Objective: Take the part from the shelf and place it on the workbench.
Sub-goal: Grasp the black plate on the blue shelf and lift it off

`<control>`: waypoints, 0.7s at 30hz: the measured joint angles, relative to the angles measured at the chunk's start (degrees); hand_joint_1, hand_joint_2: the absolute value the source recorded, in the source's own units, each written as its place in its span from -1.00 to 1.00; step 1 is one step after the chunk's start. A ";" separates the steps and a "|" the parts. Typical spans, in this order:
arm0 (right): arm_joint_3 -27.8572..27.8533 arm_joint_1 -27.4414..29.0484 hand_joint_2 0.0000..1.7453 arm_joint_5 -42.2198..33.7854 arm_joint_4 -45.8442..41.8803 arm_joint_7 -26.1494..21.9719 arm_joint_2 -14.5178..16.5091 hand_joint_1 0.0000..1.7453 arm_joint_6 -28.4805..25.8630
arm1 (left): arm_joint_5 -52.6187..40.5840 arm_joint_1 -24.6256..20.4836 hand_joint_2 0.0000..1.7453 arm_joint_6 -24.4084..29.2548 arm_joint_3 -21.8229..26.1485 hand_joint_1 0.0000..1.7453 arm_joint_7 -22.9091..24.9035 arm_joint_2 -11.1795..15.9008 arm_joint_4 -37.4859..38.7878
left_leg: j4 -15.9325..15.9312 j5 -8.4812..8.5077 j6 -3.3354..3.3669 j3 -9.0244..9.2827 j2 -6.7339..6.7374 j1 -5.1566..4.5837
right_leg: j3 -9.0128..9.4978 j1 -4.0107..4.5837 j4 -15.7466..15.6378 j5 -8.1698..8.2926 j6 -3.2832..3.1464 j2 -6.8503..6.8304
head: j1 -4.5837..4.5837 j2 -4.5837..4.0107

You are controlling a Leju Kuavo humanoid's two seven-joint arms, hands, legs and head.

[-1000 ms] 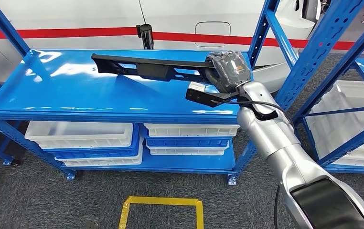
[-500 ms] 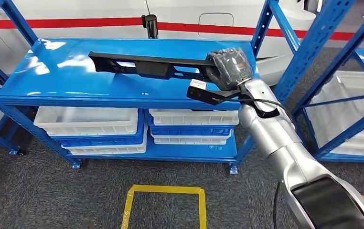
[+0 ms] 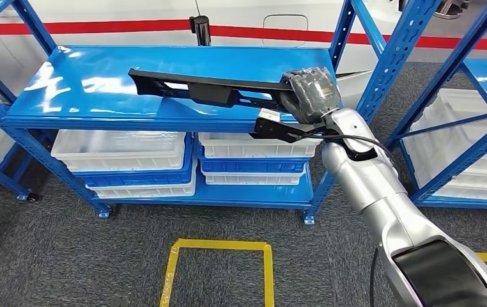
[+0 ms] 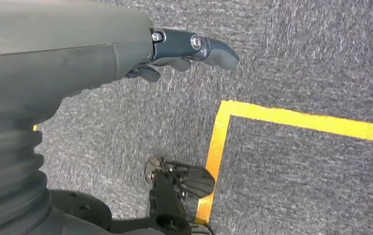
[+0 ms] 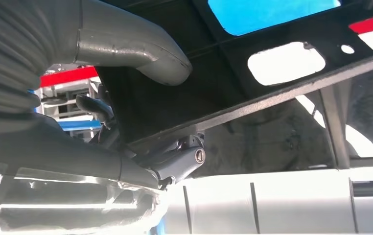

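One long black part (image 3: 209, 91) is in the right hand (image 3: 310, 94), which grips it at its right end with the fingers (image 5: 184, 159) closed around the edge; the thick grey thumb (image 5: 140, 51) lies on the other face of the part. The part stretches out to the left over the top board of the blue shelf (image 3: 100, 89), roughly level, but I cannot tell if it touches the board or is a little above it. Under this board, white bins (image 3: 123, 148) and blue bins (image 3: 254, 173) are stacked on the lower level of the shelf. The left hand (image 4: 174, 51) hangs down over the grey carpet (image 3: 68, 256), near a yellow line (image 4: 282, 117) taped on the floor; its fingers are loosely apart and hold nothing. Behind the shelf there is a white car with a red barrier belt in front of it.
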 joint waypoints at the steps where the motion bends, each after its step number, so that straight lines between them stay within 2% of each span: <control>1: -0.01 0.01 1.00 0.01 -0.02 -0.01 -0.02 1.00 -0.01 | -0.02 0.01 1.00 0.01 0.00 -1.00 0.00 0.01 0.00 | -0.03 0.45 0.45 -0.23 0.00 -0.21 | -0.06 0.01 -0.15 0.33 0.48 -0.02 | -0.03 0.00; 3: -0.05 0.02 1.00 0.01 -0.05 -0.02 -0.17 1.00 -0.01 | -0.03 -0.01 1.00 0.01 0.00 -1.00 0.01 -0.01 0.00 | -0.95 1.53 1.59 -0.53 0.23 -0.11 | -0.67 0.15 0.38 -0.04 1.00 -0.05 | -0.09 0.00; 4: -0.09 -0.01 1.00 0.01 -0.05 -0.02 -0.29 1.00 -0.01 | -0.03 -0.04 1.00 0.02 0.00 -1.00 0.01 -0.03 0.00 | -1.42 2.25 2.18 -0.83 0.35 -0.05 | -1.47 0.21 1.87 -1.31 0.86 -0.04 | -0.03 0.00; 5: -0.13 -0.04 1.00 0.01 -0.05 -0.02 -0.42 1.00 -0.01 | -0.03 -0.08 1.00 0.01 0.00 -1.00 0.01 -0.06 0.00 | -1.78 2.97 2.62 -1.29 0.46 -0.01 | -2.68 0.24 4.61 -3.31 0.51 -0.04 | 0.02 0.00; 7: -0.15 0.09 1.00 -0.01 -0.05 -0.02 -0.57 1.00 -0.01 | -0.03 -0.12 1.00 0.00 0.00 -1.00 0.01 -0.10 0.00 | -1.82 4.11 2.95 -2.74 0.52 -0.21 | -5.55 0.19 12.53 -7.74 0.06 -0.01 | 0.09 0.00; 8: -0.16 0.22 1.00 -0.01 -0.05 -0.02 -0.63 1.00 -0.01 | -0.03 -0.12 1.00 -0.01 0.00 -1.00 0.01 -0.10 0.00 | -1.79 4.67 2.94 -3.52 0.52 -0.26 | -6.39 0.18 15.76 -8.97 0.23 -0.01 | 0.10 0.00; 9: -0.17 0.34 1.00 -0.02 -0.05 -0.02 -0.66 1.00 -0.01 | -0.03 -0.11 1.00 -0.01 0.01 -1.00 0.01 -0.11 0.00 | -1.76 5.26 2.87 -4.31 0.51 -0.28 | -6.26 0.18 17.19 -9.18 0.64 -0.02 | 0.09 0.00; 10: -0.19 0.40 1.00 -0.02 -0.05 -0.02 -0.69 1.00 -0.01 | -0.03 -0.11 1.00 -0.02 0.01 -1.00 0.01 -0.11 0.00 | -1.73 5.83 2.74 -5.04 0.50 -0.29 | -5.01 0.18 16.36 -8.42 1.18 -0.02 | 0.10 0.00; 11: -0.22 0.39 1.00 -0.02 -0.05 -0.02 -0.70 1.00 -0.01 | -0.03 -0.11 1.00 -0.02 0.01 -1.00 0.01 -0.13 0.00 | -1.68 6.36 2.56 -5.70 0.48 -0.29 | -2.65 0.16 13.35 -7.20 1.63 -0.04 | 0.09 0.00; 12: -0.26 0.33 1.00 -0.02 -0.07 -0.02 -0.69 1.00 -0.01 | -0.03 -0.11 1.00 -0.03 0.02 -1.00 0.01 -0.15 0.00 | -1.59 6.85 2.31 -6.28 0.46 -0.30 | 0.36 0.14 9.07 -6.30 1.82 -0.05 | 0.10 0.00; 13: -0.30 0.25 1.00 -0.01 -0.12 -0.02 -0.64 1.00 -0.02 | -0.03 -0.13 1.00 -0.03 0.01 -1.00 0.01 -0.19 0.00 | -1.47 7.29 2.00 -6.82 0.45 -0.38 | 3.25 0.28 4.72 -5.97 1.71 -0.04 | 0.10 0.00; 14: -0.33 0.20 1.00 0.00 -0.20 -0.03 -0.59 1.00 -0.03 | -0.03 -0.13 1.00 -0.03 0.01 -1.00 0.00 -0.22 0.00 | -1.43 7.79 1.66 -7.17 0.44 -0.46 | 5.21 0.47 1.56 -5.93 1.42 0.01 | 0.05 0.00; 15: -0.35 0.16 1.00 0.01 -0.28 -0.03 -0.56 1.00 -0.05 | -0.03 -0.12 1.00 -0.03 0.01 -1.00 -0.01 -0.24 0.00 | -1.42 8.24 1.33 -7.40 0.42 -0.53 | 6.07 0.68 -0.23 -6.11 1.04 0.07 | 0.02 0.00; 16: -0.36 0.18 1.00 0.01 -0.35 -0.04 -0.56 1.00 -0.07 | -0.03 -0.10 1.00 -0.03 0.00 -1.00 -0.01 -0.26 0.00 | -1.51 8.74 1.01 -7.58 0.41 -0.60 | 6.10 0.88 -0.77 -6.02 0.69 0.14 | -0.03 0.00; 17: -0.37 0.25 1.00 0.01 -0.38 -0.04 -0.59 1.00 -0.08 | -0.03 -0.04 1.00 -0.03 0.01 -1.00 -0.01 -0.27 0.00 | -1.59 9.13 0.71 -7.75 0.35 -0.53 | 5.66 0.57 -0.64 -5.58 0.24 0.15 | -0.06 0.00; 18: -0.35 0.32 1.00 0.01 -0.36 -0.04 -0.59 1.00 -0.07 | -0.03 0.03 1.00 -0.02 0.01 -1.00 0.01 -0.25 0.01 | -1.34 8.80 0.41 -8.11 0.29 -0.41 | 5.29 0.25 -0.66 -5.15 -0.23 0.12 | -0.09 0.00; 19: -0.33 0.40 1.00 0.02 -0.34 -0.04 -0.55 1.00 -0.07 | -0.02 0.10 1.00 -0.01 0.02 -1.00 0.03 -0.22 0.01 | -0.45 7.64 0.09 -8.67 0.25 -0.25 | 4.96 -0.06 -0.61 -4.63 -0.82 0.06 | -0.16 0.00; 20: -0.31 0.43 1.00 0.02 -0.33 -0.04 -0.49 1.00 -0.06 | 0.00 0.14 1.00 0.01 0.03 -1.00 0.04 -0.20 0.02 | 1.56 5.59 -0.23 -9.49 0.21 -0.07 | 4.51 -0.31 -0.57 -4.07 -1.35 0.00 | -0.25 -0.01; 21: -0.28 0.44 1.00 0.03 -0.32 -0.05 -0.43 1.00 -0.05 | 0.09 0.16 1.00 0.03 0.04 -1.00 0.03 -0.17 0.02 | 4.69 2.96 -0.55 -10.48 0.20 0.07 | 3.95 -0.17 -0.47 -3.58 -1.68 -0.03 | -0.33 -0.01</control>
